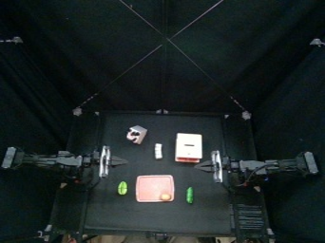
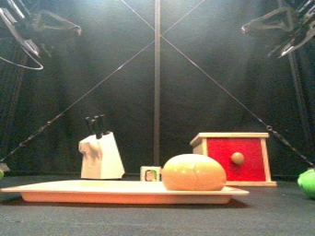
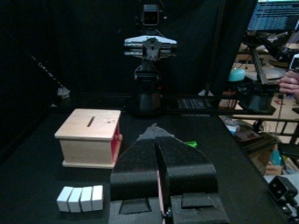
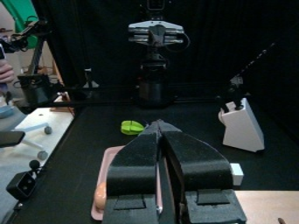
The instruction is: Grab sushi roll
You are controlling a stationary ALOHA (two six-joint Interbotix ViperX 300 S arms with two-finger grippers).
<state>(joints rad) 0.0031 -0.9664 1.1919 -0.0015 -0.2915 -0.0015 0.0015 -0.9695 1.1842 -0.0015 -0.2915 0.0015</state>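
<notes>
The sushi roll (image 1: 158, 150) is a small white chunk with a dark centre, lying on the table between the white knife block (image 1: 135, 134) and the beige box (image 1: 189, 145). It also shows in the front view (image 2: 150, 172), in the left wrist view (image 3: 79, 199) and in the right wrist view (image 4: 235, 172). My left gripper (image 1: 109, 163) hovers at the table's left edge, shut and empty (image 3: 153, 131). My right gripper (image 1: 208, 167) hovers at the right edge, shut and empty (image 4: 162, 127). Neither touches the roll.
A flat pink-red tray (image 1: 155, 189) with a rounded orange piece (image 2: 193, 171) lies near the front. Green oval pieces (image 1: 122, 188) (image 1: 189, 194) lie on either side of it. The box has a red side (image 2: 237, 158). A person's hand (image 3: 288, 83) shows beyond the curtains.
</notes>
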